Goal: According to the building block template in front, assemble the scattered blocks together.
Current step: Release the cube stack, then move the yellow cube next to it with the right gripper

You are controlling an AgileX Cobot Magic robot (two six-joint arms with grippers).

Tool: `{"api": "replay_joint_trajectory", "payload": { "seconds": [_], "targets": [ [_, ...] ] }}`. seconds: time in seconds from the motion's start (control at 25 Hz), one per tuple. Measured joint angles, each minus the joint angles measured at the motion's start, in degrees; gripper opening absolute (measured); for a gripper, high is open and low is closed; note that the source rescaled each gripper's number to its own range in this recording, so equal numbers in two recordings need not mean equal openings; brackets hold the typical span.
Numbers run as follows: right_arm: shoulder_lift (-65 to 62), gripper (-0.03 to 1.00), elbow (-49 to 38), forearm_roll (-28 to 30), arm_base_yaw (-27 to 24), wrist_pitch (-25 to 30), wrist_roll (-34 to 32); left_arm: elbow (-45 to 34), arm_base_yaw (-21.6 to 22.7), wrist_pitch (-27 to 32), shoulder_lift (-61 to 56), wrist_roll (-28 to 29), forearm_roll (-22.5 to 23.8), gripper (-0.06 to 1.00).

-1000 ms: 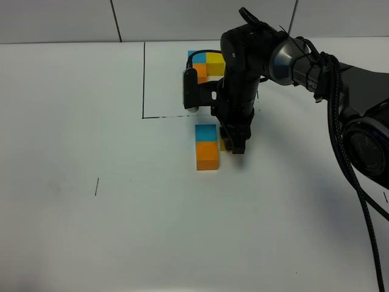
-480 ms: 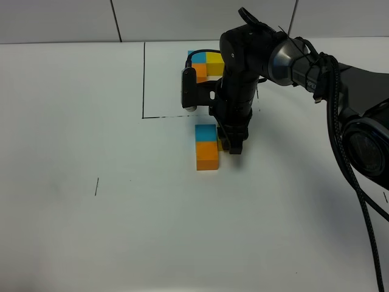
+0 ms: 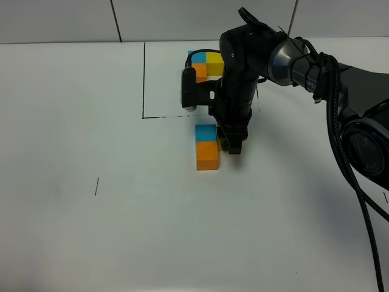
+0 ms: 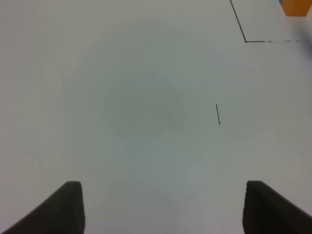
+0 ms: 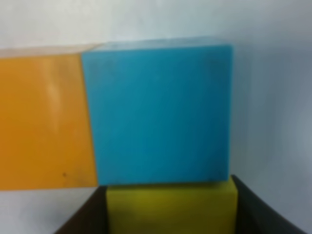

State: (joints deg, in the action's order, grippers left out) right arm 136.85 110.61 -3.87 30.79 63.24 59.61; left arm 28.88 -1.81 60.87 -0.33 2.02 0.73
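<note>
The template, a blue (image 3: 193,56), yellow (image 3: 214,61) and orange (image 3: 199,72) trio, sits at the back inside the black outline (image 3: 144,79). In front of the outline, the loose blue cube (image 3: 205,132) touches the loose orange cube (image 3: 207,155). My right gripper (image 3: 233,146) stands right of them, shut on the yellow cube (image 5: 170,209). In the right wrist view the yellow cube presses against one side of the blue cube (image 5: 158,112), with the orange cube (image 5: 46,122) on an adjoining side. The high view mostly hides the yellow cube. My left gripper (image 4: 163,209) is open and empty.
The right arm (image 3: 304,58) reaches in from the right, over the outline's right part. A short black mark (image 3: 96,187) is drawn on the white table at the left, and it also shows in the left wrist view (image 4: 218,114). The outline's corner (image 4: 245,41) shows there too.
My right gripper has shifted slightly left with the yellow cube, bringing it against the blue cube. The blue and orange cubes have not moved.
</note>
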Motion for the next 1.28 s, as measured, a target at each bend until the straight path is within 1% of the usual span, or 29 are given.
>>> {"api": "replay_joint_trajectory", "payload": {
  "seconds": [1.28],
  "targets": [
    [0.3, 0.0, 0.2, -0.6, 0.0, 0.2, 0.0, 0.0, 0.0, 0.0, 0.0, -0.1, 0.0, 0.47]
  ]
}}
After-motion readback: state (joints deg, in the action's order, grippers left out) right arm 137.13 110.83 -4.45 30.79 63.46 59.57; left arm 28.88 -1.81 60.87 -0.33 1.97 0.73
